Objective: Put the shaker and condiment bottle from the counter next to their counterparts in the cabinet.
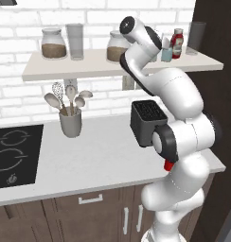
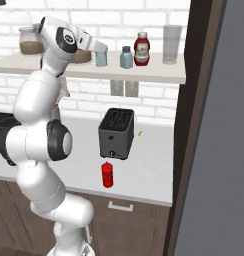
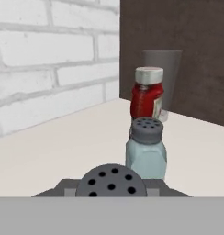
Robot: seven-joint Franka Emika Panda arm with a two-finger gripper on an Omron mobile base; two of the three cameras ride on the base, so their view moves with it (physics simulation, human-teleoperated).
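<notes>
Shaker point(image 2: 101, 56) sits pinched in the pincer point(image 2: 99, 50) over the shelf point(image 2: 144, 72), just left of its twin shaker point(image 2: 126, 58) and labelled red bottle point(image 2: 141, 49). Condiment bottle point(image 2: 107, 175) stands on the counter point(image 2: 149, 170) near the toaster point(image 2: 116, 133).

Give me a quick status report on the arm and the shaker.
Gripper shut on the shaker, up at the shelf. Twin shaker just beyond. Red squeeze bottle waits on counter. Nothing blocking.
</notes>
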